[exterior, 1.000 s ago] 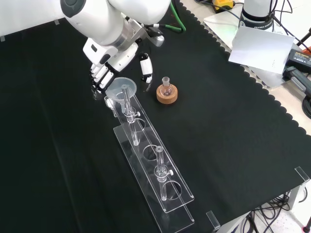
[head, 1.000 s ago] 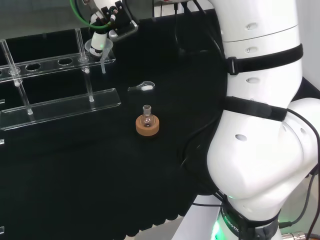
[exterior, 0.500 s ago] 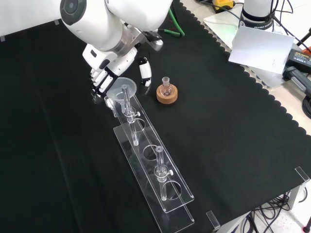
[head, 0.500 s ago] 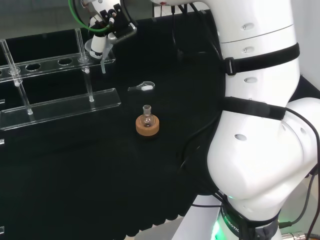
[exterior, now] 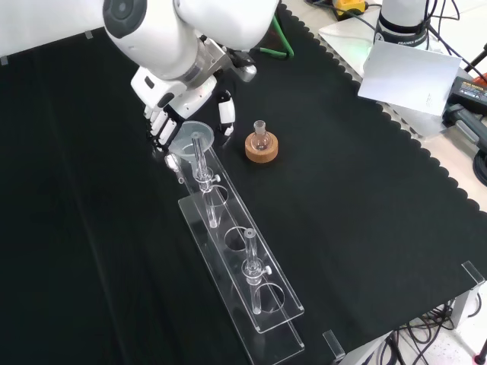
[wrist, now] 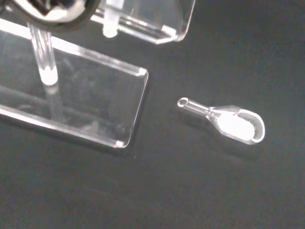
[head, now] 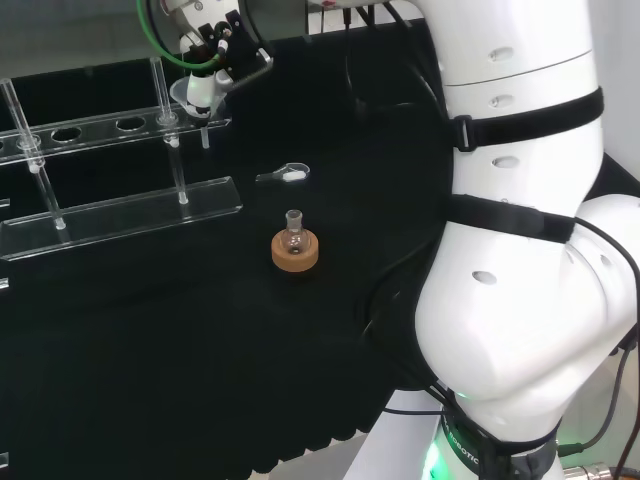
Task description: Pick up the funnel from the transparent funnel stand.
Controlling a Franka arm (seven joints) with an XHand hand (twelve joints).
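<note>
Your hand (exterior: 169, 114) curls around the funnel (exterior: 190, 137), which sits at the stand's (exterior: 236, 251) 11 o'clock end in the front view. It looks light, slick and fragile; take it under the cone's rim and lift straight.

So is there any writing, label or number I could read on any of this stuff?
None that can be read.
Arm base: dark band with lettering, too small and cut off to read.
Funnel, stand, flask, scoop: clear ware, no markings.
Grey sheet: blank.
</note>
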